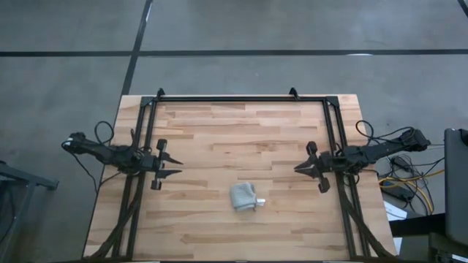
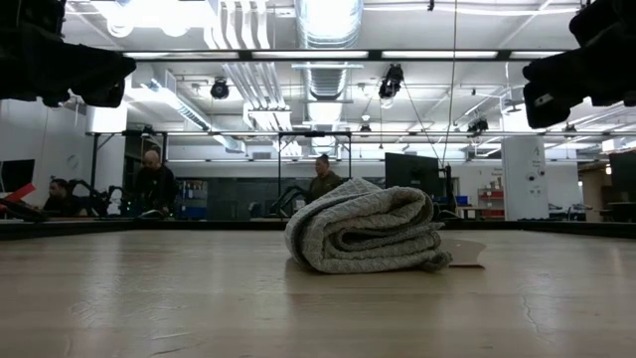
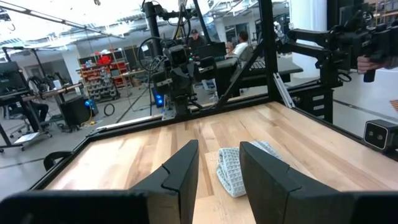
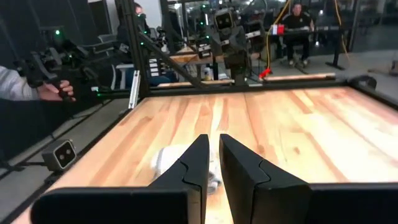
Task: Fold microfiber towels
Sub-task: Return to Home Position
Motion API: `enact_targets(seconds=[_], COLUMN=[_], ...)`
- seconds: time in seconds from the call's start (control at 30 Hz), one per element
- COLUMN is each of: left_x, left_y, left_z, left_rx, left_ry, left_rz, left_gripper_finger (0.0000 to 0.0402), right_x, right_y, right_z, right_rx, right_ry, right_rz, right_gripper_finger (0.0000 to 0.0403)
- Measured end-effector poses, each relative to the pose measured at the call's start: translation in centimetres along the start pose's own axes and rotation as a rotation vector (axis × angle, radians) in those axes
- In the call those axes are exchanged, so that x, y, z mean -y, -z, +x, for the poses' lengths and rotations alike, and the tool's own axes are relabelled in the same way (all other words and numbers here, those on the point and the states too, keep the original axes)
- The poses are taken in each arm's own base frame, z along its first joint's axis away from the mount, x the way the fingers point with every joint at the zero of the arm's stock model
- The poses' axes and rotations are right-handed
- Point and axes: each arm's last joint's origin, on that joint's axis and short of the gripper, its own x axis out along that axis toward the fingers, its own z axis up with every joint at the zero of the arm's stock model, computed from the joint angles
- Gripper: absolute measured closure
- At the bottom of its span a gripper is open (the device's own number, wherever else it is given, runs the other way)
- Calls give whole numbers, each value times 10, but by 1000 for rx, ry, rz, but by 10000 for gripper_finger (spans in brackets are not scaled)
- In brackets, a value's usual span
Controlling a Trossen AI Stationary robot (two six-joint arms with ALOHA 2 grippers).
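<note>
Wooden surface (image 1: 219, 139) carries the towel (image 1: 243, 196), already bundled. Left jaws (image 1: 173, 167) gape, right jaws (image 1: 299, 168) nearly closed, both clear. Any nudge could unroll it.

Folded grey towel (image 2: 366, 228) on wooden table (image 2: 149, 298), white tag (image 2: 464, 251) beside; people seated beyond.

robotics lab: ceiling ducts (image 2: 328, 40), more robot rigs (image 3: 177, 68), seated people (image 4: 297, 18)
</note>
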Motion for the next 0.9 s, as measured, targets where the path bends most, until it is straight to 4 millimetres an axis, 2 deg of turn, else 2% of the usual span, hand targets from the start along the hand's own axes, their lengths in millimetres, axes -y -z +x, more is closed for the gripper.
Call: enact_targets(seconds=[0.23,0.9], left_x=[0,0], left_y=[0,-1], left_z=[0,0], left_rx=[5,12], left_ry=[-2,-4], left_rz=[-2,-5], left_gripper_finger=[280,280], right_x=[0,0], right_y=[1,4], right_z=[0,0], right_rx=[-10,-42], right_ry=[1,6], right_rz=[80,86], right_gripper_finger=[364,364])
